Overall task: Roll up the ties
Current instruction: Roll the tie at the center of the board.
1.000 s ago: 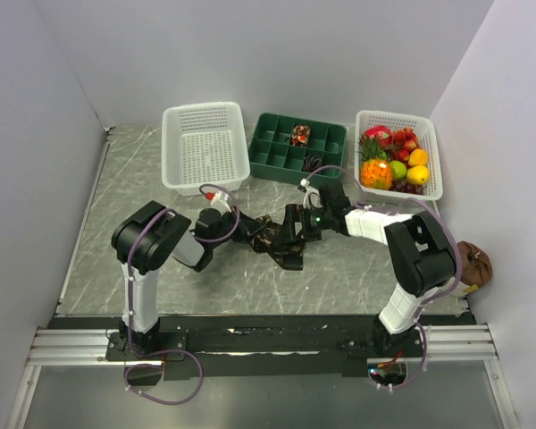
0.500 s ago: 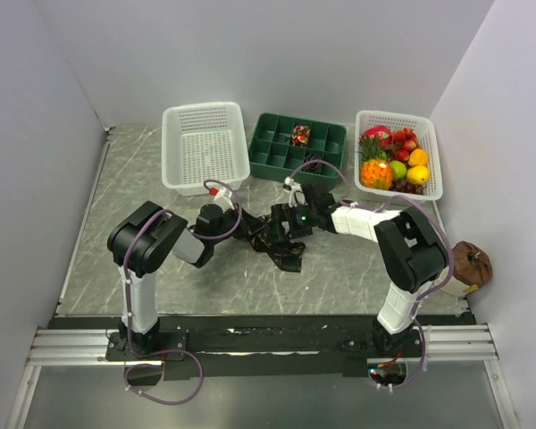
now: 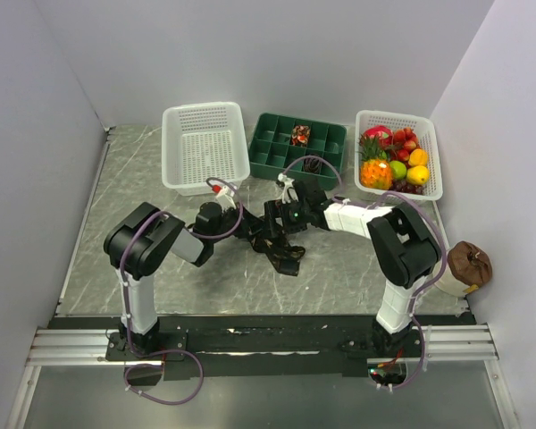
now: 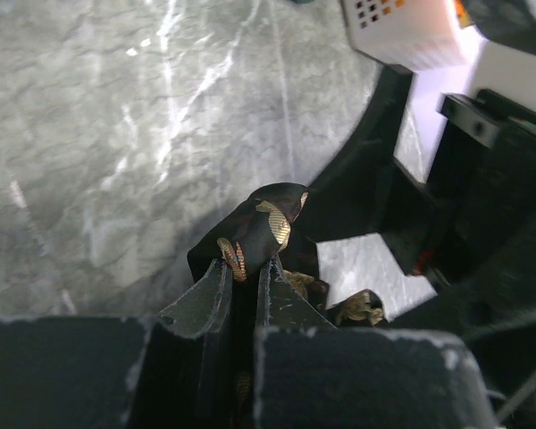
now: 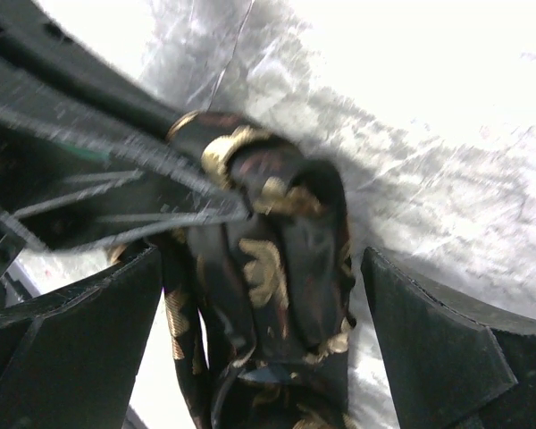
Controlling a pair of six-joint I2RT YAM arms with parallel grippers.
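Three containers line the far edge of the grey marbled desk (image 3: 125,188). On the left stands a white perforated basket (image 3: 204,147), its mesh floor in plain view. In the middle sits a green compartment tray (image 3: 277,154) holding two rolled ties. A reddish coil (image 3: 300,135) lies in a back-row compartment near the middle. A dark coil (image 3: 313,164) lies in a compartment nearer the arms and slightly to the right, partly crossed by a thin purple cable (image 3: 290,166). On the right, a second white basket (image 3: 395,117) is piled with fruit: red pieces (image 3: 402,138) at the back, an orange-skinned spiky one (image 3: 375,172), a green one (image 3: 398,169) and yellow ones (image 3: 418,174). The unrolled tie (image 3: 284,252), dark with tan motifs, lies bunched at the centre of the desk between the two arms. The left gripper (image 4: 247,268) is clamped on a fold of it, the fabric looping up out of the closed fingers. The right gripper (image 5: 263,295) meets it from the other side, its fingers (image 5: 438,349) spread apart with the gathered fabric between them.
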